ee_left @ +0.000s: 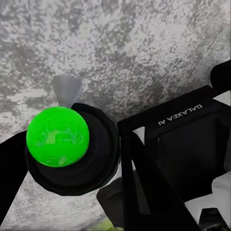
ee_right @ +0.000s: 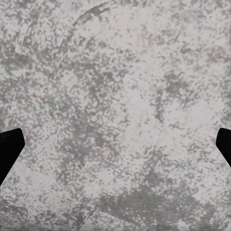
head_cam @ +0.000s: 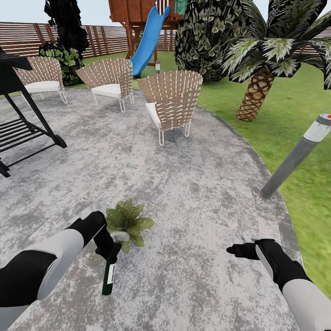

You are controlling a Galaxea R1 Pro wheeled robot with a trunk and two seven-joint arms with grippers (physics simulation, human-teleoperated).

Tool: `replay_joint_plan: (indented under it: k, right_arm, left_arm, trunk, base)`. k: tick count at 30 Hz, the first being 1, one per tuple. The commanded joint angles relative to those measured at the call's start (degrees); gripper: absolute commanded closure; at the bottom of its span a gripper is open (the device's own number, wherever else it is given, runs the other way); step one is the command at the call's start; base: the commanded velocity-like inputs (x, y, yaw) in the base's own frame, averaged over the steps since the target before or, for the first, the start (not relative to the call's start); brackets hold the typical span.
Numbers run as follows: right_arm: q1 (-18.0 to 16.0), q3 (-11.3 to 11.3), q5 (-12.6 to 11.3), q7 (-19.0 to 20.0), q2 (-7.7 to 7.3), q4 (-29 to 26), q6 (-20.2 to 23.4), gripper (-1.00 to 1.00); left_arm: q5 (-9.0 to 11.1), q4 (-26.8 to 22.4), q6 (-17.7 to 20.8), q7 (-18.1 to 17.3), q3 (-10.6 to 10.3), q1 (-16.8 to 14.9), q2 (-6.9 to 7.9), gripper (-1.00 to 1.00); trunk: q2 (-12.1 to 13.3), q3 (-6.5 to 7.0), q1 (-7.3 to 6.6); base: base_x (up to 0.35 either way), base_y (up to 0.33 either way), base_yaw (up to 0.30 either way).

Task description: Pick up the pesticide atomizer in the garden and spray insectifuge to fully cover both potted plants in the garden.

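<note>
On the grey paving, my left gripper (head_cam: 109,250) is shut on the pesticide atomizer (head_cam: 109,275). The dark green bottle hangs below the fingers, and its whitish spray head (head_cam: 120,236) sits just above them. The head nearly touches a potted plant (head_cam: 128,220), a low rosette of light-green leaves. In the left wrist view the atomizer (ee_left: 57,137) appears end-on as a bright green disc in a dark ring beside a black finger (ee_left: 183,144). My right gripper (head_cam: 235,250) hovers open over bare paving (ee_right: 120,110) to the right, with nothing between its fingers.
A grey bollard post (head_cam: 294,158) stands at the paving's right edge, with lawn (head_cam: 303,110) and a palm (head_cam: 255,94) beyond it. Three wicker chairs (head_cam: 172,103) stand farther ahead and a black metal stand (head_cam: 23,128) at the left. A blue slide (head_cam: 149,39) and brown fence (head_cam: 27,39) lie behind.
</note>
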Motion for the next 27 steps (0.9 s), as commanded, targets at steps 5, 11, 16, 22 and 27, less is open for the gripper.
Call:
replay_joint_plan:
  k: [5, 11, 16, 22, 27]
  right_arm:
    - [-0.02, -0.15, -0.08, 0.19, 0.01, -0.07, 0.31, -1.0]
    - [-0.02, -0.15, -0.15, 0.19, 0.01, -0.07, 0.31, -1.0]
    - [-0.02, -0.15, -0.16, 0.23, 0.01, -0.07, 0.32, -1.0]
    - [-0.02, -0.15, -0.18, 0.2, 0.01, -0.07, 0.32, -1.0]
    - [-0.02, -0.15, -0.33, 0.2, 0.01, -0.03, 0.31, -1.0]
  left_arm:
    - [-0.03, -0.15, 0.24, -0.51, -0.38, 0.3, 0.03, 1.0]
    - [-0.03, -0.25, 0.26, -0.59, -0.27, 0.11, -0.31, 1.0]
    - [-0.03, -1.0, 0.32, -0.65, -0.26, -1.48, -1.02, 1.0]
    - [-0.03, -1.11, 0.33, -0.61, -0.26, -2.71, -2.4, 1.0]
    - [-0.03, -1.11, 0.32, -0.55, -0.24, -2.28, -2.17, 1.0]
  trunk:
    - [-0.02, -0.04, -0.01]
    - [-0.02, -0.04, -0.01]
    - [-0.02, -0.04, -0.01]
    - [-0.02, -0.04, -0.01]
    - [-0.02, -0.04, -0.01]
  base:
    - [0.0, 0.0, 0.0]
    - [0.0, 0.0, 0.0]
    - [0.0, 0.0, 0.0]
    - [0.0, 0.0, 0.0]
    - [-0.114, 0.0, 0.0]
